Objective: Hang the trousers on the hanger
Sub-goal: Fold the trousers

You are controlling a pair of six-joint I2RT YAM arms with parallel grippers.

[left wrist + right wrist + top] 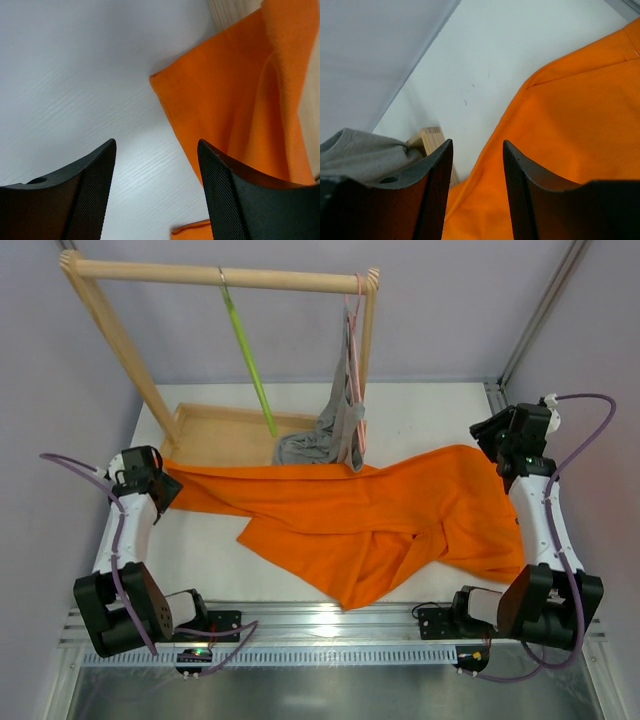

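Observation:
The orange trousers (370, 520) lie crumpled flat across the table from left to right. The lime-green hanger (250, 360) hangs bare by its metal hook from the wooden rail. My left gripper (166, 490) sits at the trousers' left end. In the left wrist view it (156, 143) is open over white table, with the trousers' edge (240, 100) just right of its fingers. My right gripper (497, 455) hovers at the trousers' right end. In the right wrist view it (477, 143) is open, with orange cloth (570, 125) below the gap and nothing clamped.
A wooden rack (220, 275) stands at the back on a wooden base tray (215, 430). A grey garment (335, 430) hangs from a pink hanger (355, 340) at the rail's right end and touches the trousers. Walls close in on both sides.

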